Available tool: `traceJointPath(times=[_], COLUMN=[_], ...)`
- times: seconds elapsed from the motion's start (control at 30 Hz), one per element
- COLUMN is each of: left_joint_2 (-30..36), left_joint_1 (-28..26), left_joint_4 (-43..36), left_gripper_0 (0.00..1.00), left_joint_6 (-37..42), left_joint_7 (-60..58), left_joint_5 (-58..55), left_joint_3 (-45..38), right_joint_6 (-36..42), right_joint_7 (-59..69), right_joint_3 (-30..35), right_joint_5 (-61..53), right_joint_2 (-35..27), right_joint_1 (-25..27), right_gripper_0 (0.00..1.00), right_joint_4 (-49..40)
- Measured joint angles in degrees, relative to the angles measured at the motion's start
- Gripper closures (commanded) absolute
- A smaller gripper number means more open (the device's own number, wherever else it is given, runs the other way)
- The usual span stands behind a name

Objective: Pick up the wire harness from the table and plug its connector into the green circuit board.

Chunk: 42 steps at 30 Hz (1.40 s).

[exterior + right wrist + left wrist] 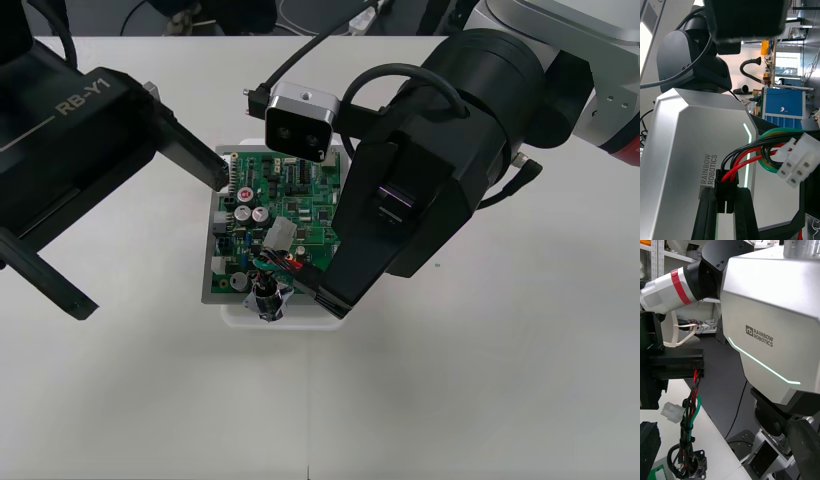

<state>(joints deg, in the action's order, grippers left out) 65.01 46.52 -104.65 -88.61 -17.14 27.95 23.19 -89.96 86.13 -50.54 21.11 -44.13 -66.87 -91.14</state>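
I am watching the right gripper (325, 292) clamping the small black plug (725, 186) of the red, black and green wire harness (691, 408) over the green circuit board (300, 192), round metal socket (268, 298) lying at its near edge, left gripper (152, 243) hovering alongside, fingers (190, 155) spread

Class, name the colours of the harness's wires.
The harness wires are red, black and green, seen best in the right wrist view.

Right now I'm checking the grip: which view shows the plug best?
The right wrist view: the plug stands clamped between the right gripper's fingers, in plain sight. In the left wrist view those fingers cover it and just the wires hang out. In the front view the gripper hides it above the board.
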Motion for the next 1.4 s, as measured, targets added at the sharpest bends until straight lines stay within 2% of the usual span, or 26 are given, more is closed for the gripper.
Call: traceJointPath(times=[0.47, 1.4], left_joint_2=[-2.73, -7.22], left_joint_1=[0.0, 0.0], left_joint_4=[-1.31, -4.55], left_gripper_0=[0.0, 0.0], left_joint_6=[0.61, 9.58], left_joint_7=[-0.83, -4.87], left_joint_5=[1.38, 5.27], left_joint_3=[0.0, 1.23], right_joint_6=[0.0, 0.0], right_joint_7=[0.0, 0.0], right_joint_3=[-0.01, -0.01], right_joint_5=[0.0, 0.0], right_joint_2=[0.0, 0.01], right_joint_1=[0.0, 0.0], right_gripper_0=[1.0, 1.0], right_joint_4=[-0.16, -0.26])
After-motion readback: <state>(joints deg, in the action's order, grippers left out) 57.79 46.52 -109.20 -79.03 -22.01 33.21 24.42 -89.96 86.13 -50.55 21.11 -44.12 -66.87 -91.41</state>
